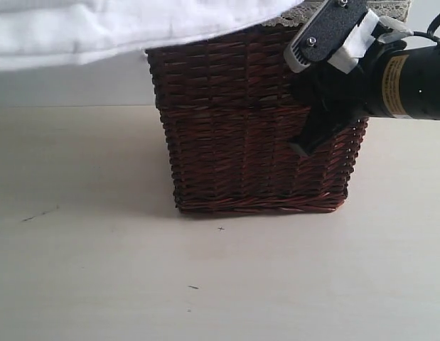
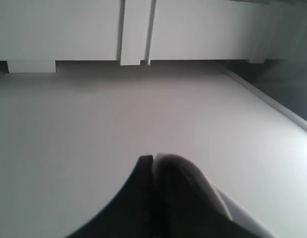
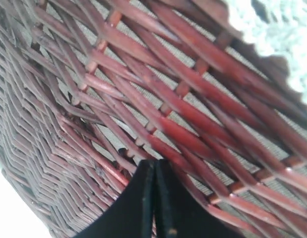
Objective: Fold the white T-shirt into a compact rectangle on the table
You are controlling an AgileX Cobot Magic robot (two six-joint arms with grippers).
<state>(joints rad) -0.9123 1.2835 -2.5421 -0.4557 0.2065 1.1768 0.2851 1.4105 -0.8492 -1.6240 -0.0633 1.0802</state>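
The shirt (image 1: 99, 28) was not yet on the counter (image 1: 92, 277). It hung as a broad white sheet across the top of the exterior view, its lower edge lying over the basket's (image 1: 241, 149) near rim and running off the left edge, well above the bare counter. No collar, lettering or tag showed, so which part of it faced the camera could not be told. What carried it was the left hand.

The right hand (image 3: 154, 171) was shut with nothing between its jaws, the tips pressed against or just short of the basket's woven side, below the lace trim (image 3: 272, 25). In the exterior view its arm reached in from the right in front of the basket's upper right corner.

The left hand (image 2: 153, 166) was also closed, its jaws holding the shirt. A pale fold beside one jaw was its cloth, though blurred.

By my reading the work stood at the very start: getting the shirt out of the basket and spread flat. The next move likely called for lowering the cloth onto open counter in front, clear of the basket, with the right hand backing off the wicker first so it snagged nothing.
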